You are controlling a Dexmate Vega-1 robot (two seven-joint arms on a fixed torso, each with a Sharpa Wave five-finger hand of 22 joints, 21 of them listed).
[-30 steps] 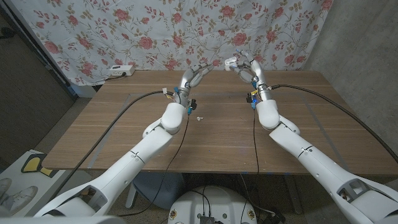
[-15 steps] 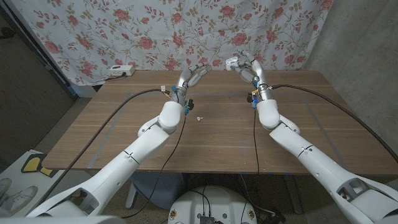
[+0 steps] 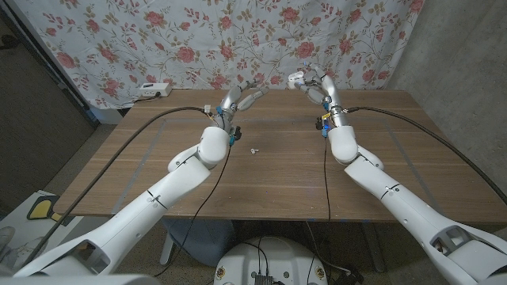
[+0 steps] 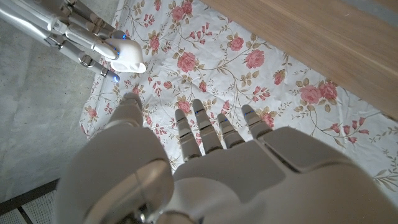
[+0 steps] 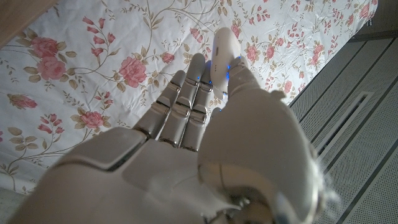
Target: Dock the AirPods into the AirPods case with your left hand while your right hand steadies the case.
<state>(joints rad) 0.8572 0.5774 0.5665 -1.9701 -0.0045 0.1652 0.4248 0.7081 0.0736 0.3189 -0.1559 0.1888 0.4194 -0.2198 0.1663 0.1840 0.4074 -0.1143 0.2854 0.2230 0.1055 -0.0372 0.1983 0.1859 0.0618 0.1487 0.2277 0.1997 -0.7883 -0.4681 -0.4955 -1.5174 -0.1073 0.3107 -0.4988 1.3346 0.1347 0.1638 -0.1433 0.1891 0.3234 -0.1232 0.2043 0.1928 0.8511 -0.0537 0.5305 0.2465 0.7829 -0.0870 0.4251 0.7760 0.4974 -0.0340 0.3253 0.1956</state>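
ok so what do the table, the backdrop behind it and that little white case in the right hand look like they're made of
Table: wood or wood-look laminate, matte, with visible lengthwise grain. Backdrop: thin printed cloth with a rose pattern, soft folds and wrinkles showing. AirPods case, held in the right hand: looks like smooth glossy white plastic, rounded with its lid open.
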